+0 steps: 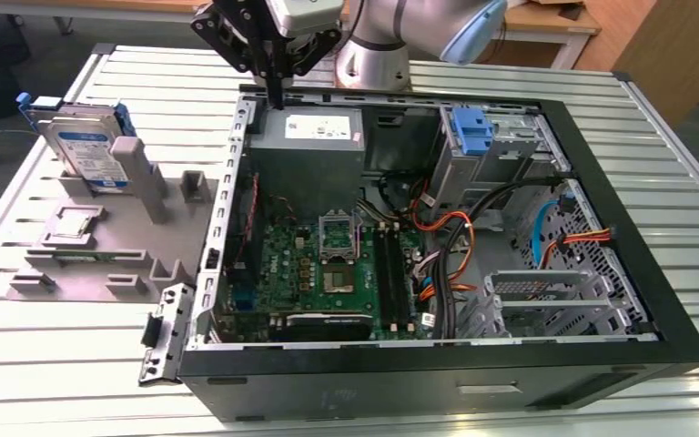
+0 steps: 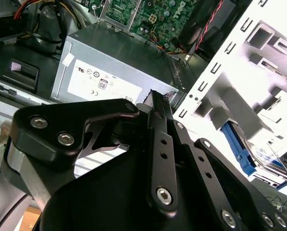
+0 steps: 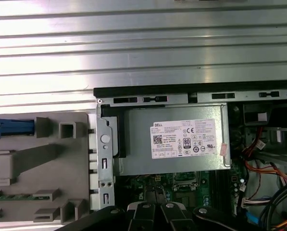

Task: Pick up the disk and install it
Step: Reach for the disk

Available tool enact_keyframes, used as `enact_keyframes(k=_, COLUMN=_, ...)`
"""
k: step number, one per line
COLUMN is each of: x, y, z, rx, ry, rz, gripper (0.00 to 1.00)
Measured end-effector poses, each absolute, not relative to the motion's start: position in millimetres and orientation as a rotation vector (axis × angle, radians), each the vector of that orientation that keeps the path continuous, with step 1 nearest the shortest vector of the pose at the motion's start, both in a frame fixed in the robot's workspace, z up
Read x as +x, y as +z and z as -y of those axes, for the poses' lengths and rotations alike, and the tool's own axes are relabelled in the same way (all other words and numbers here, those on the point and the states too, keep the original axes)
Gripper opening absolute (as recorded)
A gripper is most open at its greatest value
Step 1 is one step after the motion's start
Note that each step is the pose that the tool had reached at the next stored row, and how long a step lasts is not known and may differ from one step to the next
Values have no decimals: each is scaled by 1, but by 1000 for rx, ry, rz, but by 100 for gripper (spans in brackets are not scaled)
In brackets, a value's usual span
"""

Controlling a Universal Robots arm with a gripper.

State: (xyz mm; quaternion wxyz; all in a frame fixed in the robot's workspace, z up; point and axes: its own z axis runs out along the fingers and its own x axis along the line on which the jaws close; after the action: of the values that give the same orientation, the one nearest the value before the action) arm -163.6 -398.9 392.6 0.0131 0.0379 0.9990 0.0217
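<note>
Black computer case lay open nearest the exterior view, on a ribbed metal desk. Wooden furniture stood behind it. The tool hung over the grey power supply at the case's far rim, narrow, its fingers pressed together on nothing. The arm above was cut off by the frame. The disk stood upright in a grey holder at the exterior view's left, well apart from the tool, its lower edge hidden in the slot. In the first wrist view the disk showed as a blue strip, cut off at the edge.
</note>
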Motion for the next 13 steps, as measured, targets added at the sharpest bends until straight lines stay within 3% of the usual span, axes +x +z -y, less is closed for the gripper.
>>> enact_keyframes(k=13, x=-166, y=392, z=399, rx=118, ry=68, rz=-3112, gripper=10)
